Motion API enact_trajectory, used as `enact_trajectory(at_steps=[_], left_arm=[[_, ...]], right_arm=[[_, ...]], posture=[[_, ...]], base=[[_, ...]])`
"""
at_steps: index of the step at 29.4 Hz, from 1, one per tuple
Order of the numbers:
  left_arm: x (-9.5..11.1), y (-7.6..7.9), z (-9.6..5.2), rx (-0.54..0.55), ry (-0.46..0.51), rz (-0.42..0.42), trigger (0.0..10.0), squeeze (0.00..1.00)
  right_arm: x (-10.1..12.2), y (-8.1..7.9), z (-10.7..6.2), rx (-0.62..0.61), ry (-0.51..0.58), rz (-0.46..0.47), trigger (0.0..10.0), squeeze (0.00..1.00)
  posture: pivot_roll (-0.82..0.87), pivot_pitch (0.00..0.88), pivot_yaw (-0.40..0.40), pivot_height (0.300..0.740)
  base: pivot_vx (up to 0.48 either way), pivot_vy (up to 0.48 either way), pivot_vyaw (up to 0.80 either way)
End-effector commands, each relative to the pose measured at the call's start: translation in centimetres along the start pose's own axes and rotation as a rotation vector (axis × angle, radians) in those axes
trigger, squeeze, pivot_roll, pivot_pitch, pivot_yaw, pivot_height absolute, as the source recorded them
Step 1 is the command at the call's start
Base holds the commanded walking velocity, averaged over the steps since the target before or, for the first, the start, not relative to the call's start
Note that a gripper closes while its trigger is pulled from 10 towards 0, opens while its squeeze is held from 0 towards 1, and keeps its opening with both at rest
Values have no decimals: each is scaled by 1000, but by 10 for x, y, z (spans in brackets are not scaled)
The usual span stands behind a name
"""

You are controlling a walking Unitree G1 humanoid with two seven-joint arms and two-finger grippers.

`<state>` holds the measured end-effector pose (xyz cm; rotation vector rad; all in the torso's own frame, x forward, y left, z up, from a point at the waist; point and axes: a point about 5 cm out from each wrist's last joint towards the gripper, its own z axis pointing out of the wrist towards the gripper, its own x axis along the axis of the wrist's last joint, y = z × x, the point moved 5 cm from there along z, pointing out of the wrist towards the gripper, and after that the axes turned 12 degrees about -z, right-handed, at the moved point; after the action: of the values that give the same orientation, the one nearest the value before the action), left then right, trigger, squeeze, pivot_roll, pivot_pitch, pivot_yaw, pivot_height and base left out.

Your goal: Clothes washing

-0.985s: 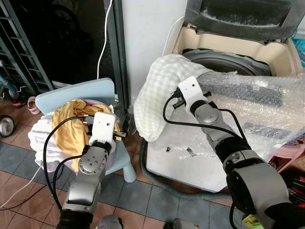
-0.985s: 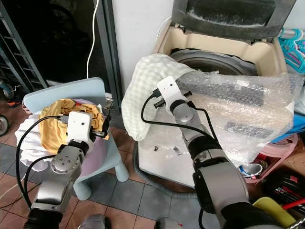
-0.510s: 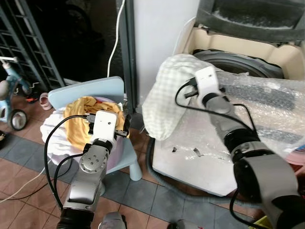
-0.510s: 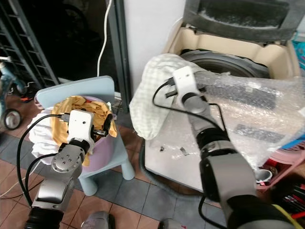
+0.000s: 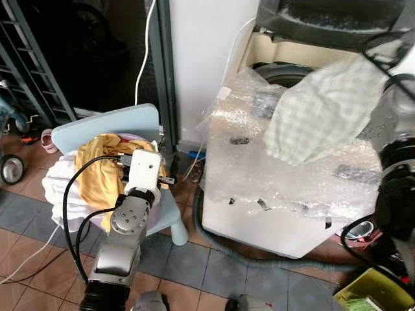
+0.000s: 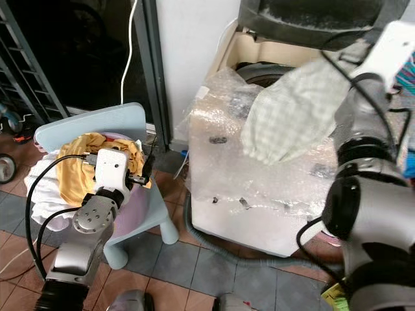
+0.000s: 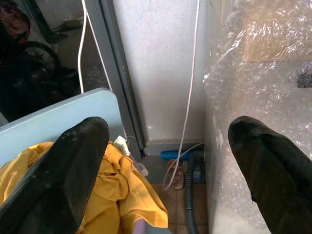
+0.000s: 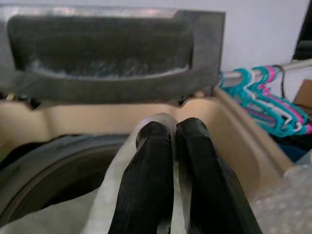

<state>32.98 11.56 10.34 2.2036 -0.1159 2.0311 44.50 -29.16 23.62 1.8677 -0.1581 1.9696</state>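
The checked white cloth (image 5: 318, 107) hangs from my right gripper (image 8: 170, 141) above the front edge of the washing machine (image 5: 285, 194), partly over the open drum (image 8: 53, 165). In the right wrist view my 2 black fingers (image 8: 146, 185) are pressed together with a fold of the cloth pinched between them. The cloth's lower end droops onto the bubble wrap (image 5: 259, 162) that covers the machine's top and front. The machine's dark lid (image 8: 112, 48) stands raised behind the drum. Teal and pink hangers (image 8: 263, 102) hang on a rail to the right of the machine.

My right arm (image 6: 369, 149) is raised high at the right edge of the head views, with its white wrist housing at the top.

My left gripper (image 7: 165, 165) is held over the laundry pile, its 2 fingers (image 7: 68, 170) spread wide apart with nothing between them. Below it lies a yellow garment (image 5: 97, 168) on top of white laundry (image 5: 55, 191), piled on a light blue chair (image 5: 107, 123). The chair stands to the left of the machine, beside a dark door frame (image 5: 162, 71). A white cable (image 7: 190, 92) runs down the wall between the chair and the machine. A grey hose (image 5: 259, 259) lies on the tiled floor (image 5: 39, 259) at the machine's base.
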Motion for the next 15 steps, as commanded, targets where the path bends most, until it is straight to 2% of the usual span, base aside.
enact_trajectory(at_steps=[1, 2, 3, 6, 7, 8, 9, 10, 11, 12, 13, 14, 15], left_arm=[[-3, -5, -1, 12, -10, 11, 10000, 0], [-3, -5, -1, 13, -11, 13, 10000, 0], [-3, -5, -1, 13, -11, 13, 10000, 0], [-4, -6, -2, 13, -13, 14, 10000, 0], [-3, -5, -1, 14, -11, 13, 10000, 0], [-3, -5, -1, 14, -11, 13, 10000, 0], [-3, -5, -2, 15, -11, 11, 10000, 0], [-3, -5, -2, 15, -11, 10, 10000, 0], [-4, -5, -2, 16, -12, 9, 10000, 0], [-5, -5, -3, 15, -14, 8, 10000, 0], [-5, -4, -3, 12, -16, 7, 10000, 0], [-5, -3, -4, 11, -17, 7, 10000, 0], [-5, -3, -4, 11, -17, 7, 10000, 0]], right_arm=[[1, -9, 0, 51, 6, 1, 10000, 1000], [0, -19, -3, 102, 21, -10, 10000, 1000], [0, -19, -3, 102, 21, -10, 10000, 1000], [4, -33, -6, 193, 67, -19, 10000, 1000], [12, -54, -15, 380, 159, -77, 10000, 1000], [12, -54, -15, 380, 159, -77, 10000, 1000], [9, -61, -20, 476, 171, -88, 10000, 1000], [7, -64, -23, 521, 174, -94, 10000, 1000], [-4, -63, -28, 572, 153, -147, 10000, 525], [-13, -60, -29, 583, 122, -175, 10000, 149], [-31, -52, -31, 601, 61, -226, 10000, 0], [-42, -44, -32, 593, 21, -268, 10000, 0], [-42, -44, -32, 593, 21, -268, 10000, 0]], posture=[[2, 0, -6, 740], [2, 0, -6, 740], [2, 0, -6, 740], [1, 0, -7, 740], [1, 0, -10, 740], [1, 0, -10, 740], [-3, 0, -12, 740], [-3, 0, -12, 740], [-6, 0, -12, 740], [-7, 0, -12, 740], [-9, 0, -11, 740], [-8, 0, -11, 740], [-8, 0, -11, 740]], base=[[0, 0, 0], [0, 0, 0], [0, 0, 0], [0, 0, 0], [0, 0, 0], [0, 0, 0], [0, 0, 0], [0, 0, 0], [0, 0, 0], [0, 0, 0], [0, 0, 0], [0, 0, 0], [0, 0, 0]])
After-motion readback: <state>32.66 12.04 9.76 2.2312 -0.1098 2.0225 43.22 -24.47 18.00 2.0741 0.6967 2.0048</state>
